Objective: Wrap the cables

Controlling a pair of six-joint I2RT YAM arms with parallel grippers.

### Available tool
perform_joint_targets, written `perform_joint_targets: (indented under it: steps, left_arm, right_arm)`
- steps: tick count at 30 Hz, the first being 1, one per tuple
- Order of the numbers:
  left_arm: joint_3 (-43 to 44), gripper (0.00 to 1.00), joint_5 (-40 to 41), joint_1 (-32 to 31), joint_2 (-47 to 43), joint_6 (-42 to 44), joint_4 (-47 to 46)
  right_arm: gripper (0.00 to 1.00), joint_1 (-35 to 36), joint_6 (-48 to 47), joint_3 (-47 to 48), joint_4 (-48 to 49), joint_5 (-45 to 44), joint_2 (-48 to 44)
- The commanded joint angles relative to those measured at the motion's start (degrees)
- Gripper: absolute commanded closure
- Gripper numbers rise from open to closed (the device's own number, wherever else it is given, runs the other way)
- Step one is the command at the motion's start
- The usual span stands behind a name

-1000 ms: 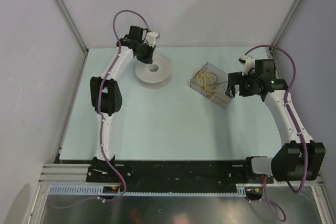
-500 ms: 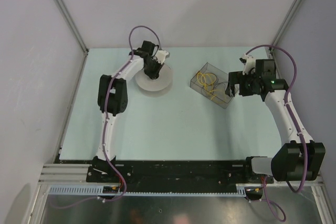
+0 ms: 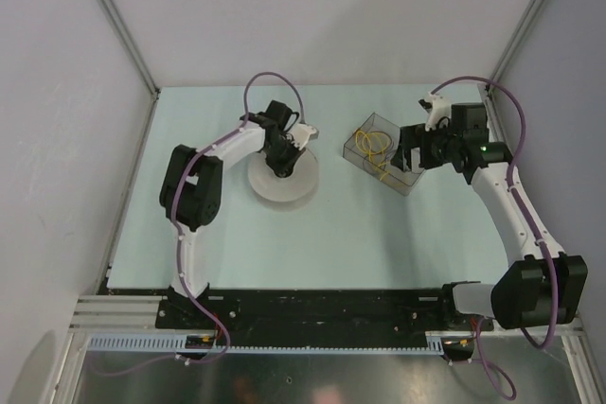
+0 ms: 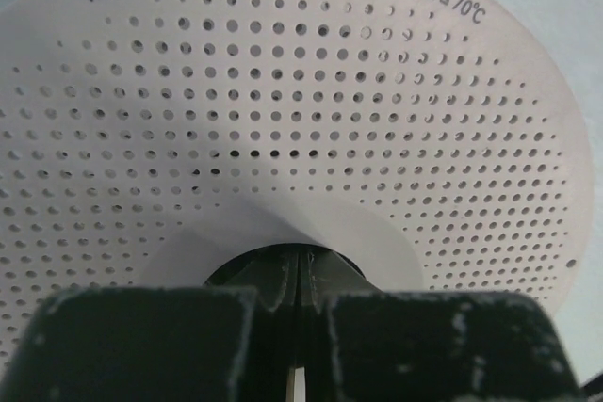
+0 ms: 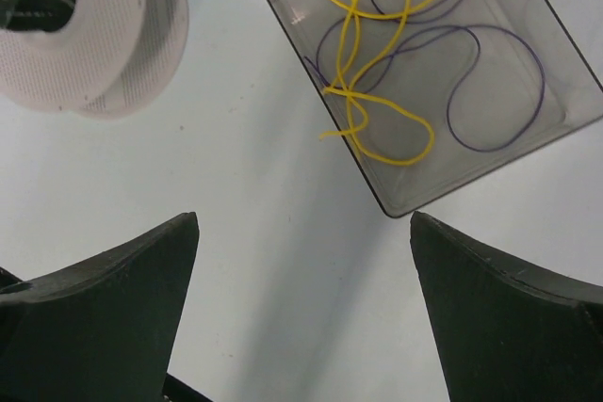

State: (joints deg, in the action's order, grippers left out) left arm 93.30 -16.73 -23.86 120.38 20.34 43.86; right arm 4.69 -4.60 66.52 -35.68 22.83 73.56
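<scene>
With my right gripper (image 5: 303, 223) wide open, the yellow cables (image 5: 350, 93) ahead of it cross a purple wire (image 5: 544, 87), so I risk lifting both.

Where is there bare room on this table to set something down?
The wide near stretch of table, between the arms, is bare. Farther back is crowded: left hand over the spool, right hand beside the clear tray.

Yellow cables (image 5: 351, 95) — tangled loose loops, inside clear box (image 5: 499, 91)
</scene>
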Motion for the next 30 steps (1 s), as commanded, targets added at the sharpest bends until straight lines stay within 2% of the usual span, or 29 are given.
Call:
perform_joint_targets:
  steps: [1, 7, 10, 12, 16, 18, 23, 30]
  left_arm:
    - [-4.5, 1.0, -4.01, -4.34, -6.22, -2.03, -0.39]
    - [-7.28, 1.0, -7.24, -8.36, -8.66, -5.14, -0.49]
    - [-7.2, 0.98, -7.4, -8.89, -9.95, -5.36, -0.45]
    - [-6.93, 0.89, -6.95, -8.72, -11.85, -5.04, -0.2]
    - [-6.71, 0.51, -8.4, -7.04, -17.7, -4.41, 0.54]
    - [-6.65, 0.38, -10.56, -5.82, -20.97, -4.51, 0.95]
    - [-6.91, 0.25, -14.65, -3.98, -27.81, -5.8, 1.98]
    - [-7.88, 0.22, -18.0, -2.95, -32.78, -8.65, 2.41]
  right_arm:
    - [0.01, 2.85, -3.04, 0.71, 4.19, -1.14, 0.1]
    - [0.01, 3.81, -4.69, 0.71, 5.16, -5.65, 3.37]
    - [0.06, 3.91, -6.93, 0.71, 5.82, -6.6, 5.23]
    - [0.11, 3.86, -9.53, 0.71, 6.62, -7.57, 6.67]
    - [0.24, 3.33, -15.54, 0.71, 8.21, -7.86, 10.12]
    - [0.3, 3.21, -18.69, 0.71, 9.21, -7.27, 11.72]
    - [0.37, 3.97, -26.1, 0.71, 11.86, -7.28, 15.76]
    - [0.4, 5.04, -32.45, 0.71, 16.51, -9.49, 22.37]
